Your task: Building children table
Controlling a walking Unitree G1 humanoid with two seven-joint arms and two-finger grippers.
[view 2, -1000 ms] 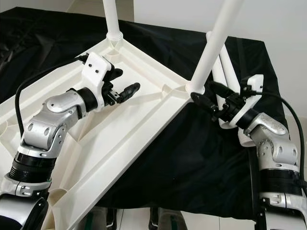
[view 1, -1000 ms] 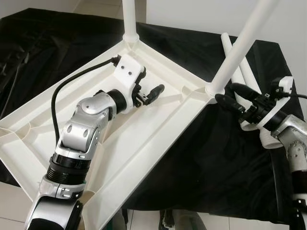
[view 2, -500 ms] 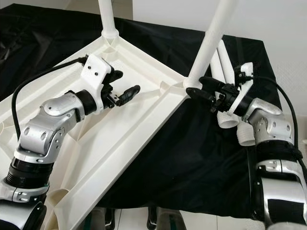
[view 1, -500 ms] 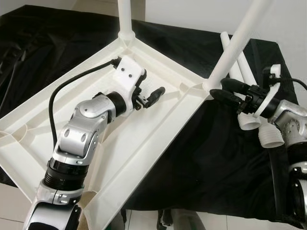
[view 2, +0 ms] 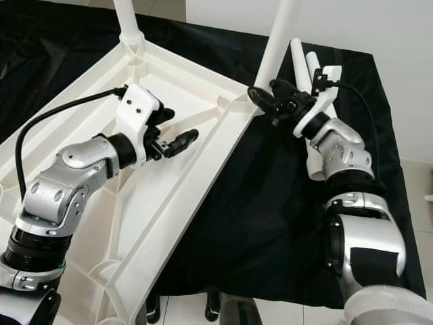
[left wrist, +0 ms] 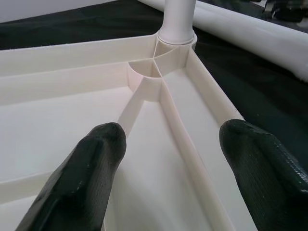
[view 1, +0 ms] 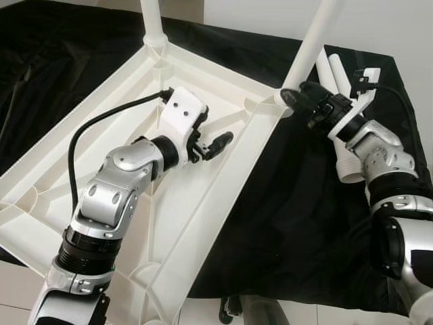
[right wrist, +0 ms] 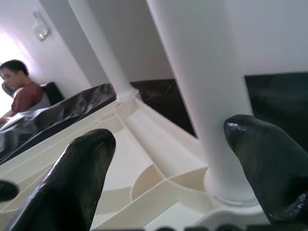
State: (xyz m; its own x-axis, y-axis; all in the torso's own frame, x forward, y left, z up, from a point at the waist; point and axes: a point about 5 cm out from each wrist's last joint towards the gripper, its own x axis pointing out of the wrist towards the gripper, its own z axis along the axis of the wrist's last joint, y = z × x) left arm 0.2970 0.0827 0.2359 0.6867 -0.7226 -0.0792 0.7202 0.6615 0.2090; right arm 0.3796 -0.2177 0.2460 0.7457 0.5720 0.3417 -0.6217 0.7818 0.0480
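The white tabletop [view 1: 203, 203] lies upside down across the left and middle of the head view, ribbed underside up, on a black cloth [view 1: 304, 203]. Its lower-left corner runs off the frame, so its full outline can't be seen. Two legs stand fitted in its corner sockets: the far leg [view 1: 151, 20] at top centre-left and the near leg [view 1: 312, 40] at upper right, both cut off by the top edge (no telling how long they are). Two loose legs [view 1: 338, 81] lie on the cloth at the upper right, partly hidden behind the right arm.

The left gripper [view 1: 215, 141] hovers over the underside in mid-frame, fingers spread with nothing between them; whether they touch the plastic is hard to judge. The right gripper [view 1: 302, 101] sits at the base of the near leg, fingers spread on either side of it, not clamped in the wrist view.

A person [right wrist: 21, 91] sits small in that wrist view's upper left, blurry.
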